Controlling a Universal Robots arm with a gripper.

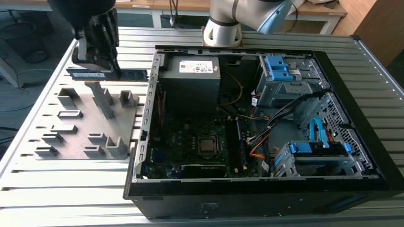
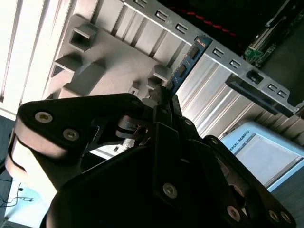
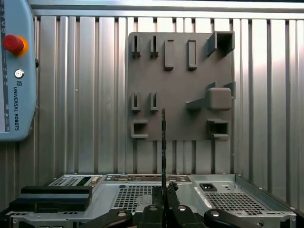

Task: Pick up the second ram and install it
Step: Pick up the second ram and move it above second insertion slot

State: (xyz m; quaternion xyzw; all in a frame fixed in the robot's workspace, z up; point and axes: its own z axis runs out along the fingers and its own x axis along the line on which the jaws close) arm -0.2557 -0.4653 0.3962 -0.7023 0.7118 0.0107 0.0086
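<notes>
The second ram (image 1: 94, 74) is a long, thin dark stick with a pale label, hanging level above the slatted table just beyond the grey holder block (image 1: 88, 125). My gripper (image 1: 115, 71) is shut on it from above, gripping it near its middle. In the second wrist view the ram (image 2: 187, 64) sticks out past the closed fingertips (image 2: 159, 97) of the gripper (image 2: 164, 95). In the first wrist view the ram (image 3: 163, 137) shows edge-on, rising from the gripper (image 3: 164, 192), with the holder block (image 3: 180, 85) behind it.
The open computer case (image 1: 265, 52) lies on the exterior view's right, with the motherboard (image 1: 189, 137), its processor socket (image 1: 206, 145) and dark memory slots (image 1: 239, 142) inside. Cables and blue drive bays (image 1: 281, 71) crowd its far side. A teach pendant (image 3: 16, 71) lies on the table.
</notes>
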